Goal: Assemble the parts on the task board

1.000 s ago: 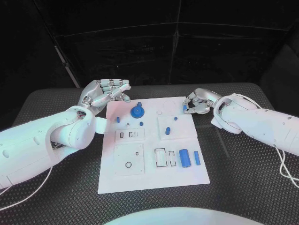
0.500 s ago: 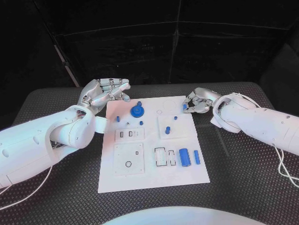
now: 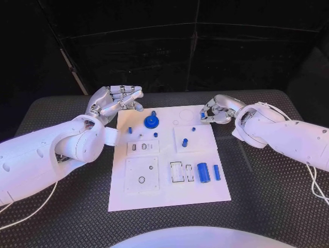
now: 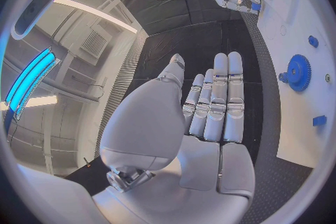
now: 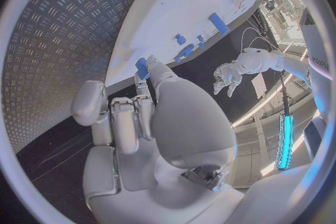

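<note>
A white rectangular task board (image 3: 169, 199) lies flat on the black tabletop (image 3: 268, 206), its long side running away from the robot. Small blue parts sit on it. A round blue gear (image 3: 151, 122) is near the far left corner. A short blue peg (image 3: 185, 143) stands upright near the middle. A thick blue cylinder (image 3: 204, 172) and a thinner blue bar (image 3: 216, 172) lie side by side toward the near right. The right robot hand (image 3: 216, 113) pinches a small blue piece (image 3: 204, 116) at the board's far right edge.
</note>
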